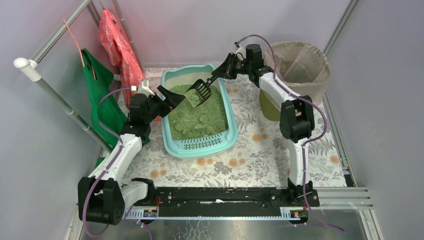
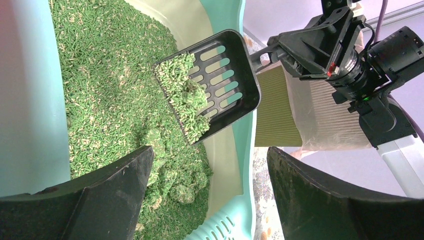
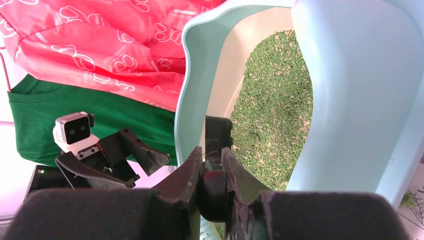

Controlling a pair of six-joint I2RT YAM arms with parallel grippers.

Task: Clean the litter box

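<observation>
Floral cloth covers the table (image 1: 250, 165) where the litter box (image 1: 202, 145) sits centrally, the right gripper (image 1: 221, 72) clamped on a black scoop (image 1: 200, 91) carrying 1 load of clumps (image 2: 185, 95) above it, the left gripper (image 1: 172, 98) spread empty beside, so next, I'd judge, comes a shake to sift the loose pellets back into the box.

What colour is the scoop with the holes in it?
Black. The slotted plastic scoop, carrying green litter pellets, shows best in the left wrist view.
</observation>
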